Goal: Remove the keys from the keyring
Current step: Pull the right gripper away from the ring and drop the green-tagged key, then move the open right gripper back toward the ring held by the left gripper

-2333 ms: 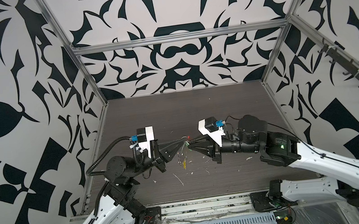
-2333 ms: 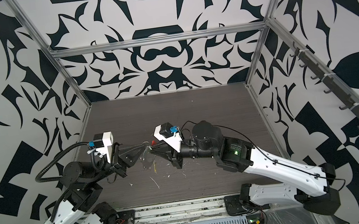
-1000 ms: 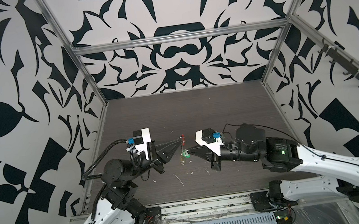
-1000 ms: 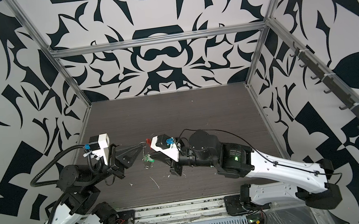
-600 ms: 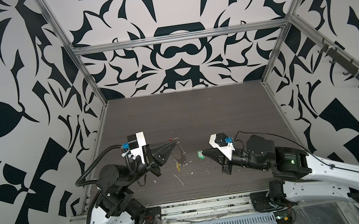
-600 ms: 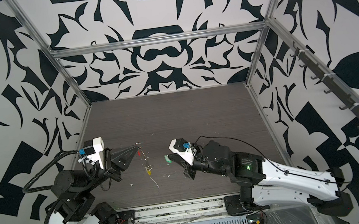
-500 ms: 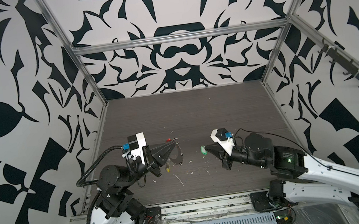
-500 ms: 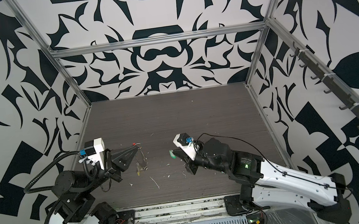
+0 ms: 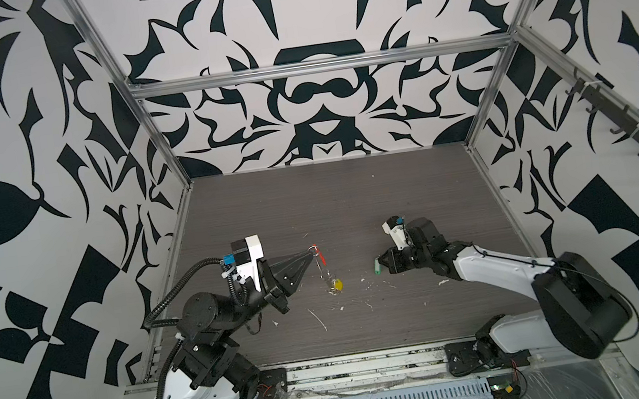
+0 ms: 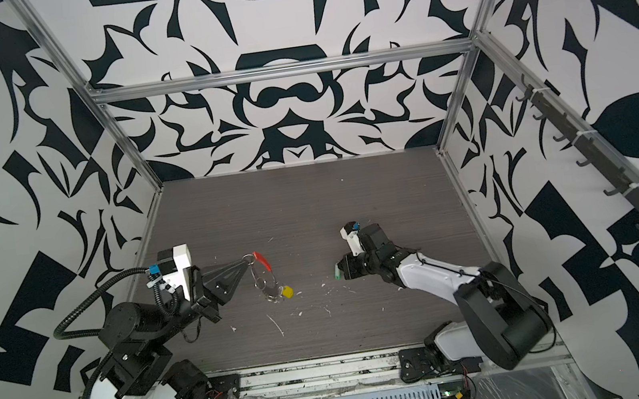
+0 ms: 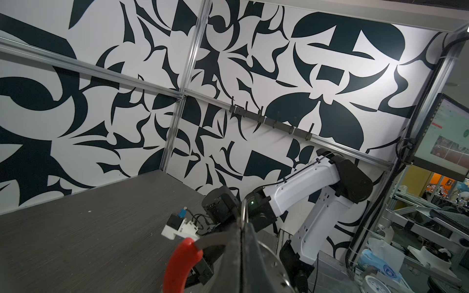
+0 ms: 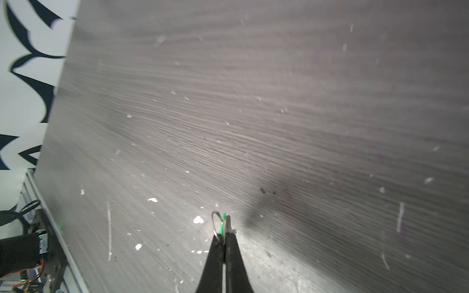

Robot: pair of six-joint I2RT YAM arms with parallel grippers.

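Hanging from the left gripper (image 10: 247,261), which is clamped on it, the keyring (image 10: 262,282) carries the red strip (image 10: 261,261) at its top and the yellow tag (image 10: 287,292) at its lower end; well to the right, the right gripper (image 10: 340,272) pinches the green tag (image 12: 223,223), off the keyring.

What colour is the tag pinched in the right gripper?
Green. The tag in the right gripper shows best in the external views.
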